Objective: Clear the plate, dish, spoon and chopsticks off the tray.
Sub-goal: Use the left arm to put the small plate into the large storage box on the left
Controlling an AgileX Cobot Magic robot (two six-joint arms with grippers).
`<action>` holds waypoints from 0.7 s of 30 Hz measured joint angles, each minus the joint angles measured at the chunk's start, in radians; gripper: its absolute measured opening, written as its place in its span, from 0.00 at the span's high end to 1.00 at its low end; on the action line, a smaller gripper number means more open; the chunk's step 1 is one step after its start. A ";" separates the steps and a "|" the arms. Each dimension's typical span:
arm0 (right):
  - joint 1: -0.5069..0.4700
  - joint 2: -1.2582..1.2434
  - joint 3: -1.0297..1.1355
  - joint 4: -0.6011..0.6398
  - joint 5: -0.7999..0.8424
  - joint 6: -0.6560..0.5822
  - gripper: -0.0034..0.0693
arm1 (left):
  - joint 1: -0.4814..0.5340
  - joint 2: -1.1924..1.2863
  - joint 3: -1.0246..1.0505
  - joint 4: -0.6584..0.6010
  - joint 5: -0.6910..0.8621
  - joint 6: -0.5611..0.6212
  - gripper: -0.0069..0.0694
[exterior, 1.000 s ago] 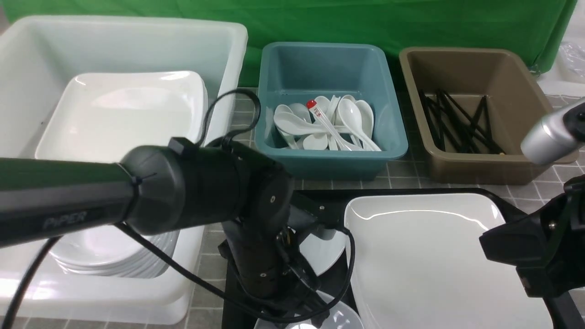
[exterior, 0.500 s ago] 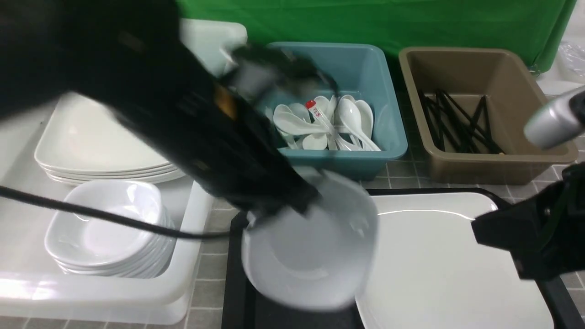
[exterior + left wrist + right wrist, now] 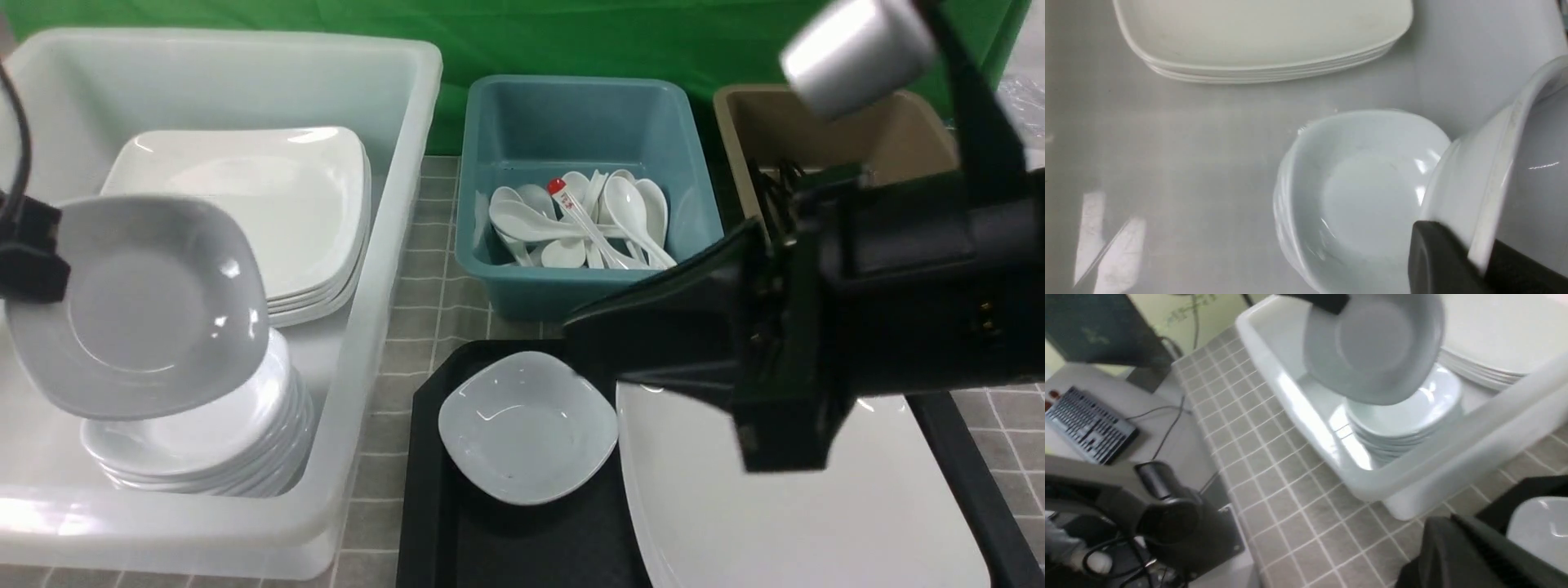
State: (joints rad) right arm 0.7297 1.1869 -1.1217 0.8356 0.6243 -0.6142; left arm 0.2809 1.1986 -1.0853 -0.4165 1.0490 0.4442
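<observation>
Left tool (image 3: 41, 249), at the far edge of the front view: clenched on the rim of a small white dish (image 3: 139, 310), which hangs tilted with its inner face toward the camera. Directly below the tool and its load, a stack of small dishes (image 3: 204, 445) stands in the white tub (image 3: 392, 204); the held dish does not appear to touch the stack. Beyond the tool, in the same tub, lies a stack of large plates (image 3: 253, 196).

Centre: a teal bin (image 3: 571, 114) holding white spoons (image 3: 571, 220), on the tiled table (image 3: 441, 286) ahead of the right tool (image 3: 584, 322). That tool reaches across the scene, its jaws closed; whether anything is pinched between them cannot be told from these views. Just below its tip, a second dish (image 3: 526, 425) sits upright on the black tray (image 3: 506, 539).

Right: the plate (image 3: 816, 523) lies flat on the tray under the right arm, beside the second dish. Behind the arm stands a brown tub (image 3: 914, 122), with thin dark sticks (image 3: 766, 192), probably chopsticks, showing at its near wall.
</observation>
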 joint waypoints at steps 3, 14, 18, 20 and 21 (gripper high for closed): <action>0.075 0.053 -0.023 0.002 -0.008 -0.004 0.92 | 0.034 0.065 0.023 -0.055 -0.056 0.124 0.87; 0.161 0.097 -0.029 0.001 -0.043 -0.005 0.92 | 0.038 0.235 0.025 -0.052 -0.063 0.136 0.80; 0.161 0.097 -0.029 -0.028 -0.045 -0.005 0.92 | 0.038 0.236 0.017 -0.019 -0.068 0.066 0.61; 0.160 0.095 -0.029 -0.072 -0.045 -0.001 0.92 | 0.038 0.232 -0.003 -0.007 -0.053 0.013 0.50; 0.151 0.091 -0.029 -0.113 -0.043 0.019 0.92 | 0.038 0.225 -0.027 0.009 -0.041 -0.013 0.44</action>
State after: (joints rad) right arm 0.8811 1.2778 -1.1504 0.7231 0.5808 -0.5948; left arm 0.3189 1.4235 -1.1119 -0.4079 1.0078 0.4314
